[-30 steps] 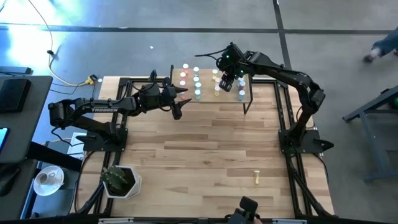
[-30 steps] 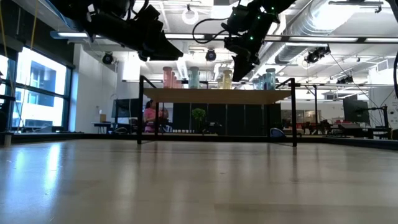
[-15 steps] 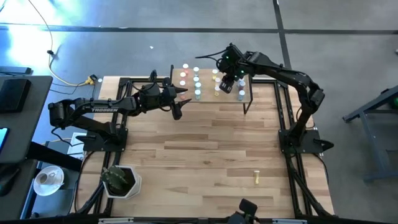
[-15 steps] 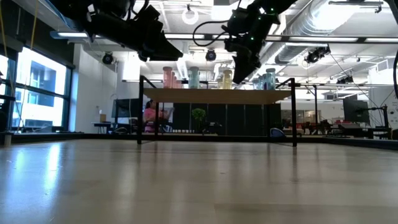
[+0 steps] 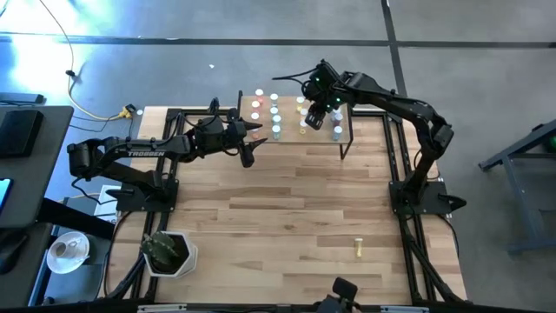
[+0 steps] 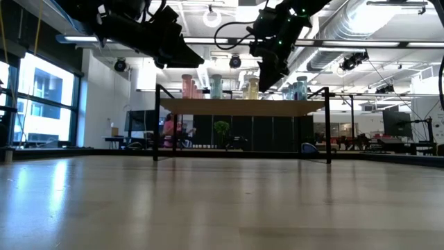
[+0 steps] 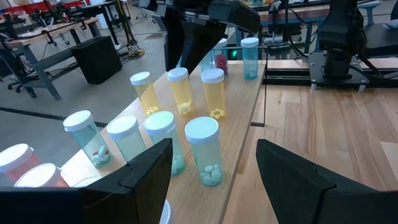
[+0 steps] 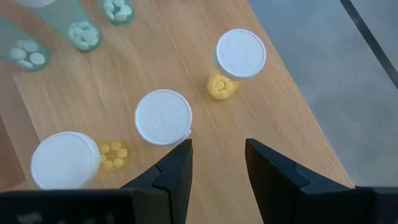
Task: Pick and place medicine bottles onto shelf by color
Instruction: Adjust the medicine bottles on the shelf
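The shelf (image 5: 289,124) stands at the table's far edge on thin black legs and carries several medicine bottles upright in colour groups: red (image 5: 255,106), green (image 5: 275,115), yellow (image 5: 302,111) and blue-grey (image 5: 337,132). My right gripper (image 5: 314,120) hangs open above the yellow bottles (image 8: 163,117), pointing steeply down, with nothing between its fingers (image 8: 217,152). My left gripper (image 5: 253,143) waits open over the shelf's left end, level with the bottles (image 7: 203,149), clear of them. One more yellow bottle (image 5: 357,248) lies on its side on the tabletop, near right.
A white pot with a green plant (image 5: 169,252) stands at the table's near left corner. A white cup (image 5: 68,250) sits off the table beyond it. Black frame rails (image 5: 401,165) run along the table's sides. Bare planks (image 5: 287,209) fill the middle.
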Controlling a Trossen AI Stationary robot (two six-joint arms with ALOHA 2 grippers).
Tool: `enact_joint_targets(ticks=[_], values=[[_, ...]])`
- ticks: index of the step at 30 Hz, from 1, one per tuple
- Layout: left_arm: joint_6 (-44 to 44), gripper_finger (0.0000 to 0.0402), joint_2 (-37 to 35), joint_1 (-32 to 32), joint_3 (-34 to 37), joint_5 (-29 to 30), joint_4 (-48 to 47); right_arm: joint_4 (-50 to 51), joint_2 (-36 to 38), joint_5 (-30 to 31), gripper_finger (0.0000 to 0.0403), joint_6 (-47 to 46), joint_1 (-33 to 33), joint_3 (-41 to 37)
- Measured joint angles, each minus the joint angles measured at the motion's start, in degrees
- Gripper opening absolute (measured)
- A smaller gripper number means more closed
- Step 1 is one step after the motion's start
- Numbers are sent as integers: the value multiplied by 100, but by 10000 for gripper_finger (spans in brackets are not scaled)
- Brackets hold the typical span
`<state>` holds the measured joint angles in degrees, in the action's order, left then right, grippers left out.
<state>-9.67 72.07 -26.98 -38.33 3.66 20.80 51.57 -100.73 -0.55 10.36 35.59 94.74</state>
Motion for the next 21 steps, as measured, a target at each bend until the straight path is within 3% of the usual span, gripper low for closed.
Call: enact_joint_targets(ticks=[21], values=[[-1, 223, 0, 0, 0, 0, -1, 32, -216, -160, 140, -247, -75, 0]])
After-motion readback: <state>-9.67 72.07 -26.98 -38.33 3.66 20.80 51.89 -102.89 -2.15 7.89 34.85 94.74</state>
